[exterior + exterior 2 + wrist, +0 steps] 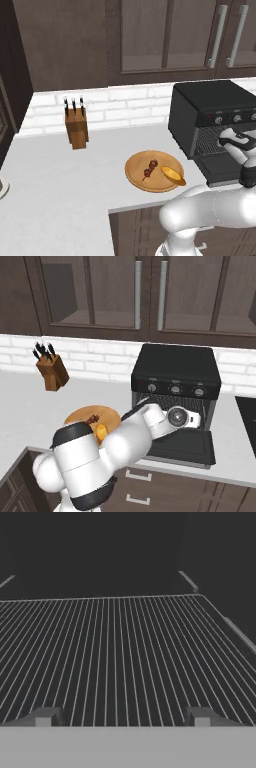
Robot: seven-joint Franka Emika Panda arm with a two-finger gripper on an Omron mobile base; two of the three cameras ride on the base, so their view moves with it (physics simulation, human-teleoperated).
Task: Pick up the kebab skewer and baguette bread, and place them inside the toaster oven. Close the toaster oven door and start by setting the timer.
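My gripper (pixel 122 716) sits at the mouth of the toaster oven (pixel 212 107), fingertips (pixel 46 716) spread wide apart over the wire rack (pixel 115 652) with nothing between them. The toaster oven door (pixel 182 447) hangs dropped open at the front. The kebab skewer (pixel 150 168) and baguette bread (pixel 173 175) lie side by side, just apart, on the round wooden board (pixel 142 180) left of the oven, with a knife block (pixel 76 127) farther left near the brick wall.
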